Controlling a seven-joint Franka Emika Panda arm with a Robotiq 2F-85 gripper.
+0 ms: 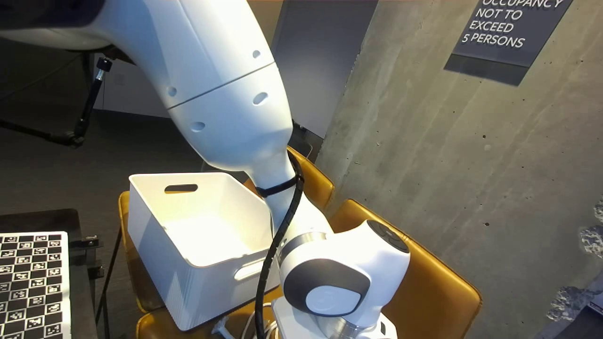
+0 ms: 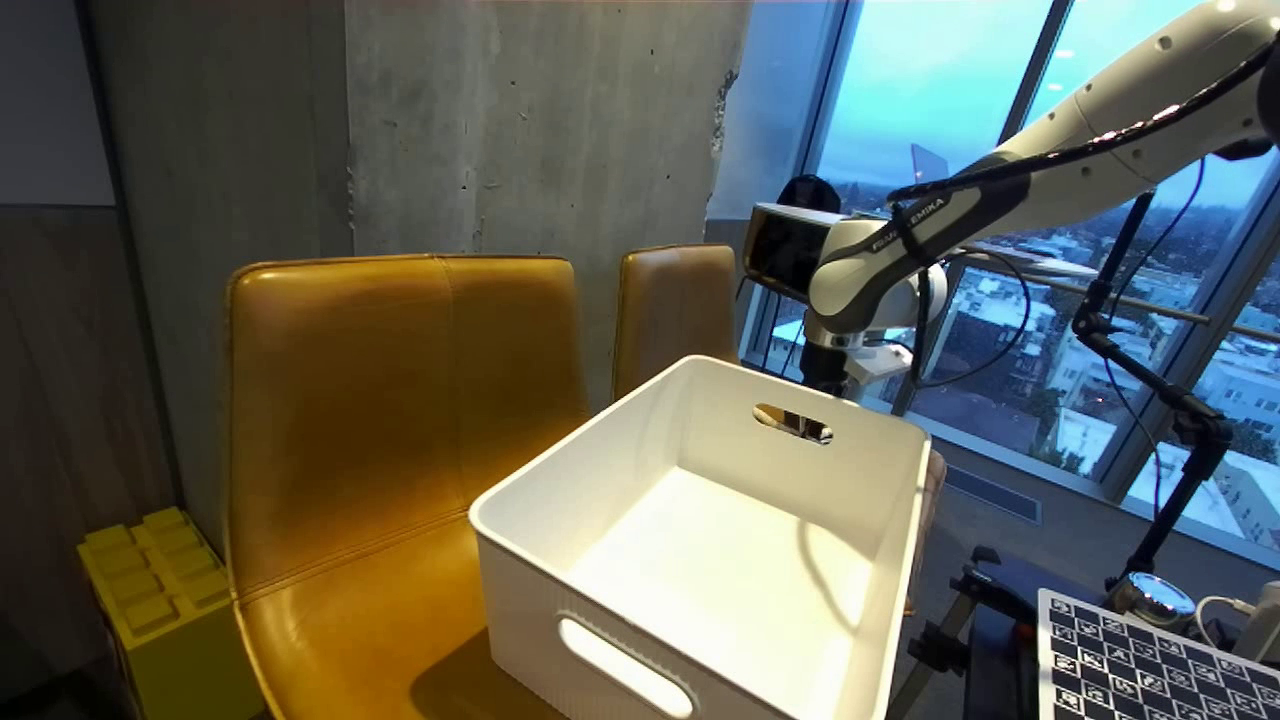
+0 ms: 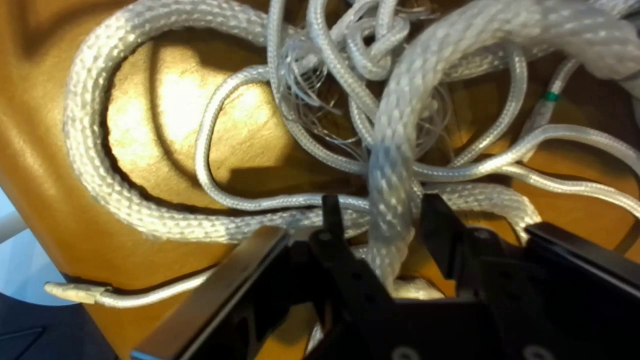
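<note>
In the wrist view my gripper (image 3: 382, 210) comes in from the bottom, open around a thick white braided rope (image 3: 392, 195). A narrow gap shows between the rope and each of the black fingers (image 3: 332, 215). Thick rope also loops out to the left and upper right. Tangled with it are thinner white cords (image 3: 210, 150), one marked by a green band (image 3: 551, 96), and a bundle of clear strands (image 3: 305, 80). All of it lies on a tan leather seat (image 3: 175, 110). The fingers are out of sight in the first exterior view; in the second, part of them shows through the white bin's handle hole.
A large white bin (image 1: 202, 292) stands on the chairs beside the arm, with handle holes in its ends. Tan chair backs (image 2: 340, 400) and a concrete wall (image 1: 424, 155) lie behind. A checkered board (image 1: 33, 282) and a black camera stand (image 2: 1190, 400) are on the bin's other side.
</note>
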